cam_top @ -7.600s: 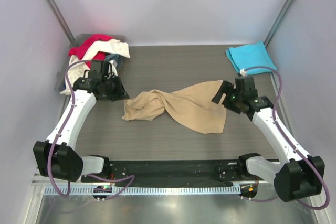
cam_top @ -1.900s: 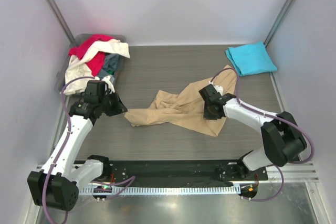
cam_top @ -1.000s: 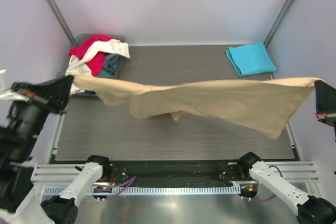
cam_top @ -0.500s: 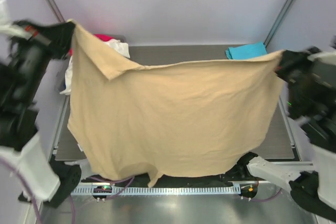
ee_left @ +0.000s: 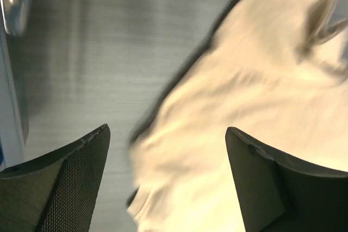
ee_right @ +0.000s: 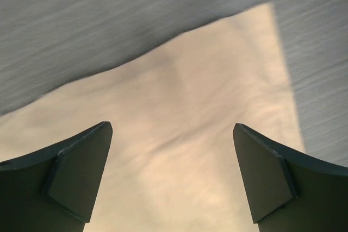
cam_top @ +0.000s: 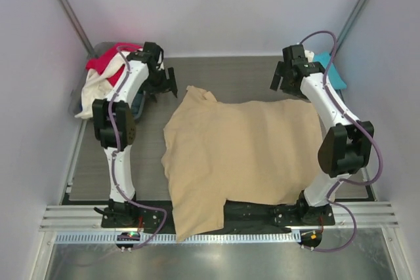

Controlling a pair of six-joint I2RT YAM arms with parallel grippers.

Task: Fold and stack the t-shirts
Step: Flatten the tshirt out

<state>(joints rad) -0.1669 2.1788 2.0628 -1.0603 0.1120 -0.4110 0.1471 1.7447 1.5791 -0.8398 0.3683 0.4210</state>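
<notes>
The soft tan short-sleeved t-shirt [cam_top: 243, 149] lies spread flat on the dark wood-grain table [cam_top: 230, 73] — its near-left part drapes over the front edge. The left gripper [cam_top: 165, 85] and the right gripper [cam_top: 283, 83] hover by its far corners — jaws released, grasping nothing.

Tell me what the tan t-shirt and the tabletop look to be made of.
Tan t-shirt: soft matte cloth, probably cotton; it lies limp with gentle wrinkles. Tabletop: hard grey-brown wood-grain surface, likely laminate; fine straight streaks run across it.
</notes>
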